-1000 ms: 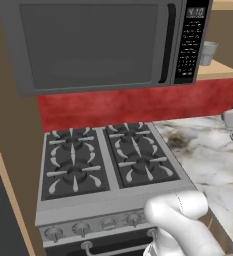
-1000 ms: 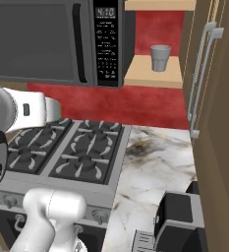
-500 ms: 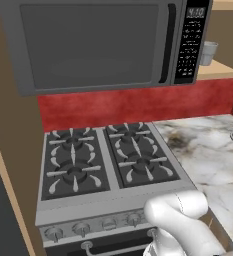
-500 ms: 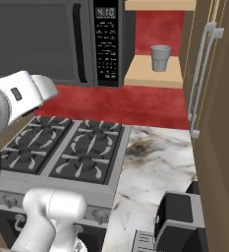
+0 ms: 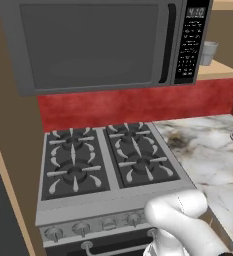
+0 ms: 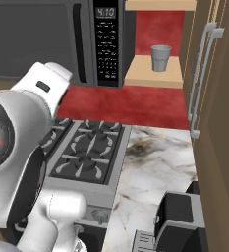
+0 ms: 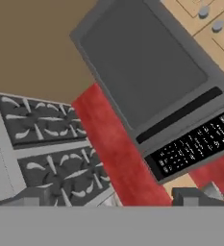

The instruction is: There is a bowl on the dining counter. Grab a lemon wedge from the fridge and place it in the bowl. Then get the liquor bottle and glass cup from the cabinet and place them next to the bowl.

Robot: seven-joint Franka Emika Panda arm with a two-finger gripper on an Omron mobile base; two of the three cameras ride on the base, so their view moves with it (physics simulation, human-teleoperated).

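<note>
While my claw (image 7: 111, 197) points at the microwave (image 7: 152, 81), jaws' spread unclear, I should swing right toward the glass cup (image 6: 160, 57) on the cabinet (image 6: 153, 74) shelf.

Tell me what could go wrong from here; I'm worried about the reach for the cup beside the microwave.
1. The cup stands in a narrow shelf nook between the microwave and a tall panel with a bar handle; the arm could clip either side.
2. The cup is small and smooth, so it may tip or slide back if nudged.
3. The stove lies below the path; a dropped cup would land on the counter beside it.
</note>
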